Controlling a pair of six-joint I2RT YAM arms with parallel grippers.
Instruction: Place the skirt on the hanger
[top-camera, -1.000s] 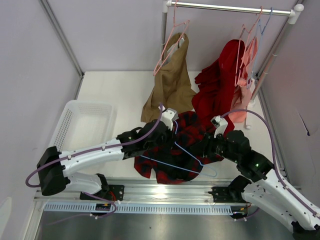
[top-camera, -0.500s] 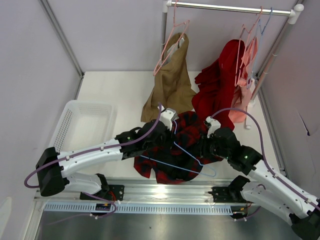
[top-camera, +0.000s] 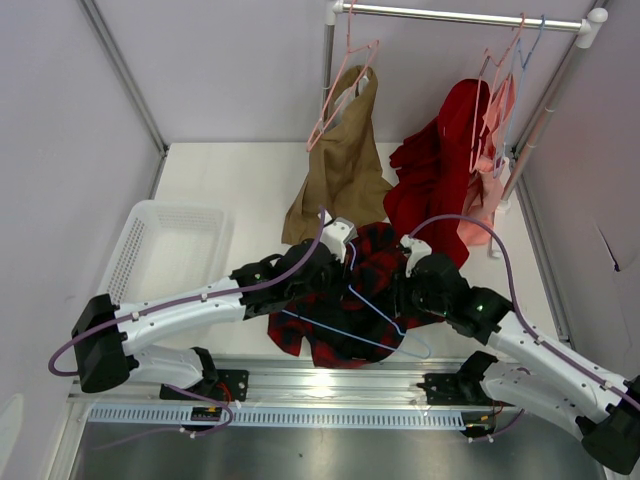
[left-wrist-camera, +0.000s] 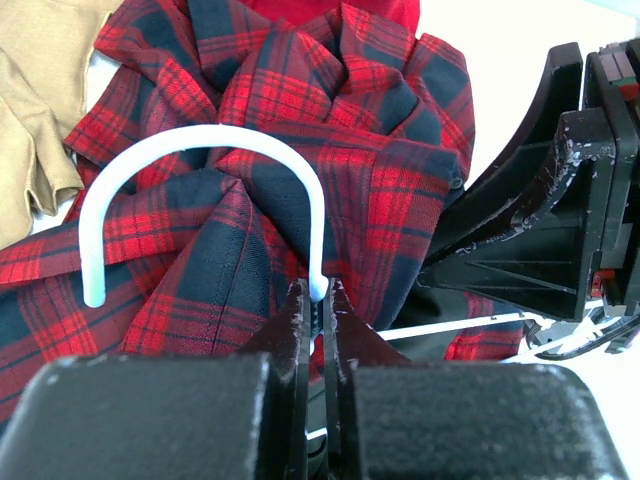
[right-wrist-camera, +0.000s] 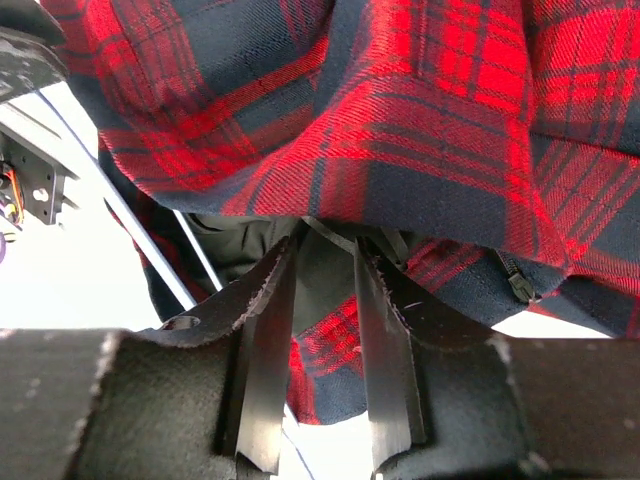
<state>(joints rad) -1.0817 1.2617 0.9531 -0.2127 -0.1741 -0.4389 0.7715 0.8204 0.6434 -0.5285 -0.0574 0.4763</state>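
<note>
Plaid skirt (top-camera: 378, 252), low right pincer (right-wrist-camera: 322, 256) part open at it, left pincer (left-wrist-camera: 316, 291) clamping hanger (left-wrist-camera: 200, 135)

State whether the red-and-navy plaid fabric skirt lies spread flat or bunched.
Bunched: the red-and-navy plaid skirt rises in deep crumpled folds behind the light-blue wire hanger.

white basket (top-camera: 170, 250), tan garment (top-camera: 345, 165), red garment (top-camera: 435, 175)

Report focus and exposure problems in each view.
Top external: even light, sharp throughout. Left wrist: skirt and hanger sharp, left tool body blurred in the foreground. Right wrist: right tool body blurred, table blown out white at left.
</note>
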